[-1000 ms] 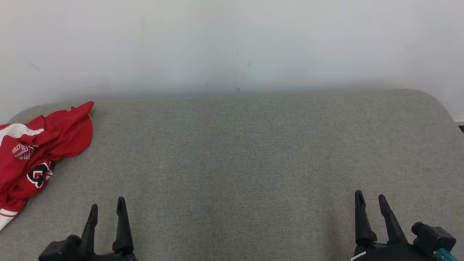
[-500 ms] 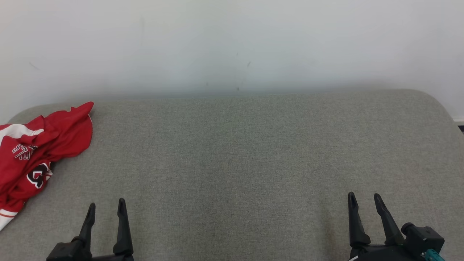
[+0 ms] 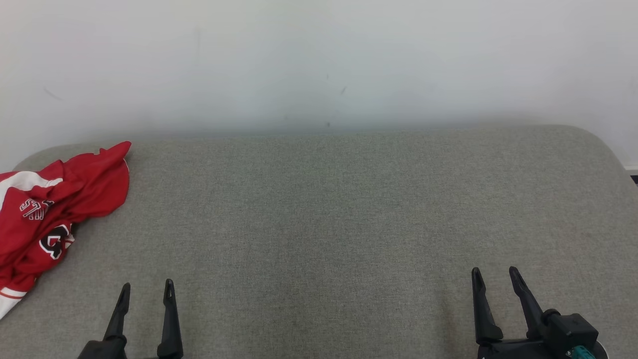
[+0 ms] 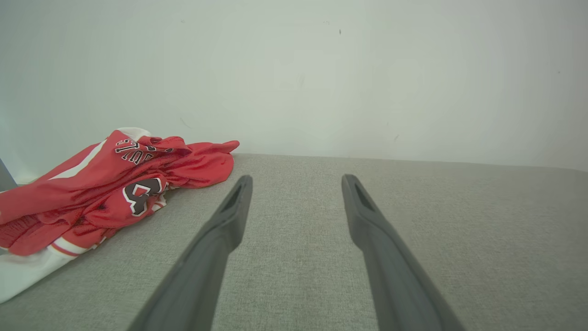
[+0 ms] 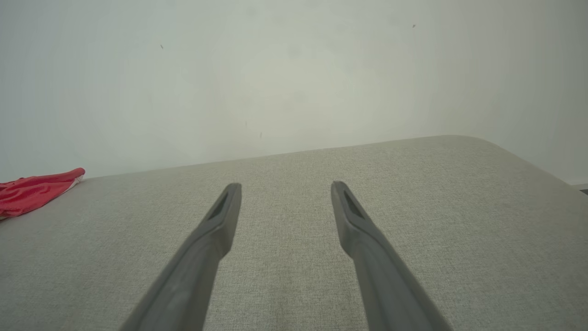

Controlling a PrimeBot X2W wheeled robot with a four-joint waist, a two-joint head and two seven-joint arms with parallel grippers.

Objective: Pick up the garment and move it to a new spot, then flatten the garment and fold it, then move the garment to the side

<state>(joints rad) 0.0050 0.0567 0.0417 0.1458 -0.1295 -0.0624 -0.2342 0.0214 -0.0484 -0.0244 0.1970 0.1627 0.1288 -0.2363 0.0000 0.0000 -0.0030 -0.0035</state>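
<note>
Left gripper (image 3: 147,285) low, jaws apart — right gripper (image 3: 494,271) likewise

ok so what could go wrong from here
The red garment is bunched at the left edge of the grey cushion, so a nudge might slide it off. The open left pincer may pinch several layers at once. The right pincer sits far away, likely a long reach.

red garment (image 3: 60,199) cut off by the left edge, its lettering too crumpled to read, left gripper (image 3: 147,285) and right gripper (image 3: 495,271) chopped at the bottom
</note>
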